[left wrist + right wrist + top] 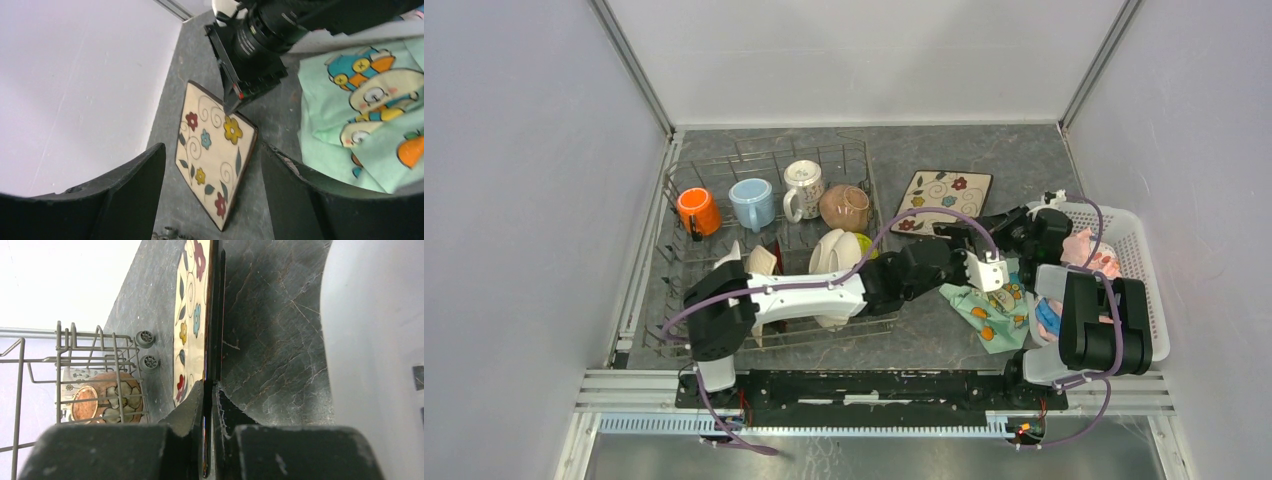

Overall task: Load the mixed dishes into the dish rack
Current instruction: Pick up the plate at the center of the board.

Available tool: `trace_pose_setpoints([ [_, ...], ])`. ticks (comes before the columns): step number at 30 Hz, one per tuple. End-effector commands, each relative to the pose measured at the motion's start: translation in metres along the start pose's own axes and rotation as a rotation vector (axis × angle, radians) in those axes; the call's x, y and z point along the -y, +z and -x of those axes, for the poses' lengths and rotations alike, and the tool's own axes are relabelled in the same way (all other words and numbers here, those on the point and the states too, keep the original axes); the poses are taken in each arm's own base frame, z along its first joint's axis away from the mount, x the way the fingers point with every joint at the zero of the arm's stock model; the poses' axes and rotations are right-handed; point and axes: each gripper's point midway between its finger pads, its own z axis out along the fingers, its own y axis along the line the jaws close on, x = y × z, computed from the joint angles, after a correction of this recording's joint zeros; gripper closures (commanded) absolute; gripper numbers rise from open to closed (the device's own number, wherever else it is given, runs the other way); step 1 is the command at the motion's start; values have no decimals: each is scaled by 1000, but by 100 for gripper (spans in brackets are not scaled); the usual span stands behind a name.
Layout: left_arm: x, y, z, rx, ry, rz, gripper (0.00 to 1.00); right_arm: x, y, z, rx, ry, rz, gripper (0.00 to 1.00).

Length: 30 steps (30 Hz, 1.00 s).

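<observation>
The square flowered plate is found on the dark table, outside the dish rack and just to its right. It is pinched at its dark rim by the right gripper, whose fingers are drawn narrow on the thin edge. In the right wrist view the plate is seen edge-on in the slit between them. The rim is probably taken because a flat plate offers no other purchase. In the left wrist view the plate appears tipped up at the gripped side, with shadow under its right edge. Whether its far corner rests on the table cannot be told.

The left gripper is reached across from the rack side and aimed at the plate's face, its fingers spread wide and nothing held. It is judged to be set for receiving or steadying the plate, since the rack lies on the left arm's side.

The rack's back row is taken up by the orange mug, light-blue mug, white patterned mug and brown bowl. Pale plates are stood in the tines behind the left arm.

The teal patterned cloth is crumpled just beside the left gripper, next to the white perforated basket.
</observation>
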Motion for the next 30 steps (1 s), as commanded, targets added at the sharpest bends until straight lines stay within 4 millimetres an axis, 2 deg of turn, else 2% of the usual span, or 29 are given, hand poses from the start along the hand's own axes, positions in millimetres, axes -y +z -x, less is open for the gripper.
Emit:
trace_pose_setpoints([
  [1, 43, 31, -47, -100, 97, -50, 25, -41, -7, 21, 53, -59, 174, 100],
  [4, 47, 38, -44, -76, 98, -47, 26, -41, -7, 22, 54, -66, 173, 100],
  [9, 52, 48, -27, -26, 79, -89, 26, -43, -4, 24, 50, -60, 175, 100],
  [14, 63, 62, -43, -86, 175, -102, 27, -42, -3, 22, 37, -52, 179, 100],
  [16, 61, 61, -33, -81, 197, -79, 28, -43, -3, 22, 35, -58, 182, 100],
  [19, 42, 54, -4, -37, 135, -32, 28, -44, -2, 22, 36, -57, 184, 100],
  [25, -31, 23, 39, -32, -131, 147, 29, -47, -3, 22, 28, -107, 203, 100],
  [28, -54, 13, 61, -33, -296, 146, 31, -51, -6, 23, 41, -117, 215, 100],
  [30, -56, 9, 71, -34, -341, 110, 33, -54, -9, 25, 51, -106, 222, 100],
])
